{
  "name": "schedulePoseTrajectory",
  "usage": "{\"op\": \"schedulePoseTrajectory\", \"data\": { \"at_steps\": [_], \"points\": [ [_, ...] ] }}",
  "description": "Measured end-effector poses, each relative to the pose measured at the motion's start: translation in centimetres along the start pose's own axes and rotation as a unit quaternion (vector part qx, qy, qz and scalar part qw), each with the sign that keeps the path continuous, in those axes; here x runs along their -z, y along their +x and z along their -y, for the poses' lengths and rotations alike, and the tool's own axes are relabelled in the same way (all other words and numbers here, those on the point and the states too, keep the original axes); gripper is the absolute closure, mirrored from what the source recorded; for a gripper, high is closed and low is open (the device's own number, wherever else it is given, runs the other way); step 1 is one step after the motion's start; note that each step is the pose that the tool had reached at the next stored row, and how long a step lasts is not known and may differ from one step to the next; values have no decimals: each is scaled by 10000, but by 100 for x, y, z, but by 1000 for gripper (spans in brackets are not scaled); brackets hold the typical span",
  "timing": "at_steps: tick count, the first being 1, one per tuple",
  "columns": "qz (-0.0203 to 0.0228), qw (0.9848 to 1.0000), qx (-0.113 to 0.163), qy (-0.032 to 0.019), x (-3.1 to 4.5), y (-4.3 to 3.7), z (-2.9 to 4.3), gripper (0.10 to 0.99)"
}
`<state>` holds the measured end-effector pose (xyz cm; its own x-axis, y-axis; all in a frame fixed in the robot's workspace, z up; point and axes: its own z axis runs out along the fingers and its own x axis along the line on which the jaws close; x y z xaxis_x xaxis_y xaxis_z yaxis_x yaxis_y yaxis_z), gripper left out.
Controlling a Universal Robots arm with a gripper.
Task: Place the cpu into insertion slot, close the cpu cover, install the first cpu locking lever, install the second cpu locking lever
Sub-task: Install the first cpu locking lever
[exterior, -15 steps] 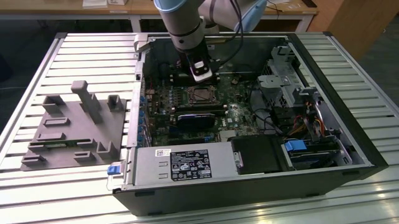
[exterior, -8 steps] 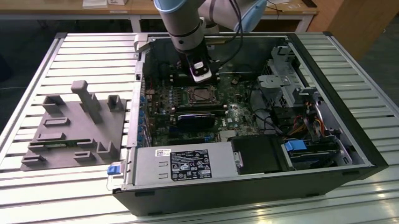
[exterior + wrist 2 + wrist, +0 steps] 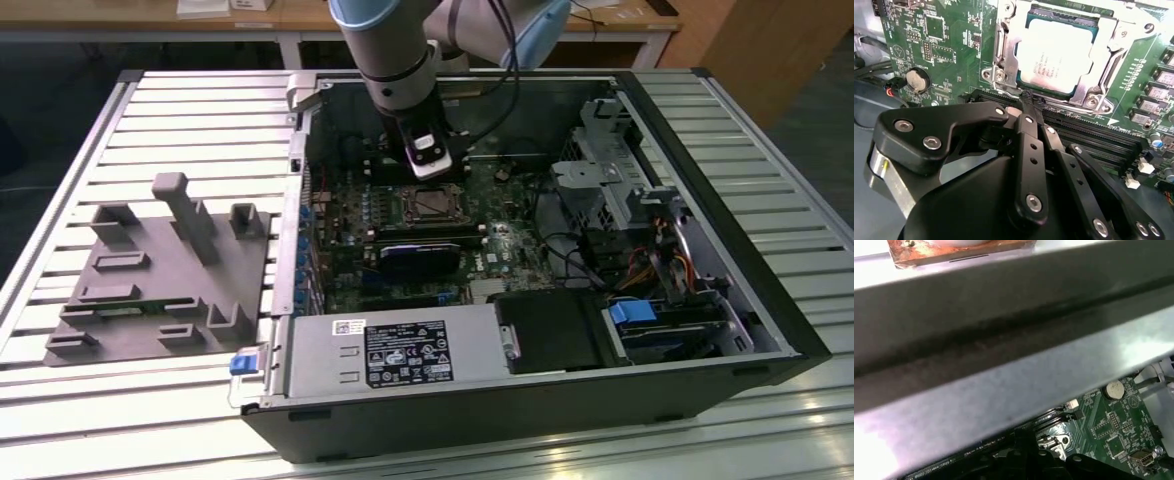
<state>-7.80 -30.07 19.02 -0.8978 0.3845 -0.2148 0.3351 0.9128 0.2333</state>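
Exterior view, from its left across to its right: a grey fixture tray (image 3: 160,270) lies on the slatted table (image 3: 747,110) beside the open computer case (image 3: 534,420). Inside the case the arm reaches down to the motherboard (image 3: 347,230). The gripper (image 3: 435,168) hangs at one edge of the insertion slot (image 3: 430,205), and the drive cage (image 3: 601,170) stands well apart on the exterior view's right.

Second wrist view, again left to right: a coin battery (image 3: 917,79) sits on the green board, then comes the socket. The cpu (image 3: 1056,52) lies flat in the slot, its pale top showing through the square cutout of the cpu cover (image 3: 1004,55). The cover is down over the chip's edges. From that I judge the first two steps done: chip seated, cover closed.

The pincer's fingers are drawn together, their tips meeting at the socket's edge just above the memory slots (image 3: 1089,132). A thin wire locking lever (image 3: 1006,90) curves round the cover's corner right beside those tips. I cannot tell whether the wire is nipped between them or merely pushed.

The work appears to stand at the levers. I cannot tell from these views whether either lever is already hooked under its catch, so both lever steps must count as unconfirmed.
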Motion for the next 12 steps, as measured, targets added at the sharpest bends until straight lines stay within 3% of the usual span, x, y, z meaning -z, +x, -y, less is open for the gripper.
{"op": "schedulePoseTrajectory", "data": {
  "at_steps": [6, 12],
  "points": [
    [2, 10000, -12, 4, -9, 3, 3, 980],
    [-6, 10000, -20, -24, -10, 2, 2, 980]
  ]
}}
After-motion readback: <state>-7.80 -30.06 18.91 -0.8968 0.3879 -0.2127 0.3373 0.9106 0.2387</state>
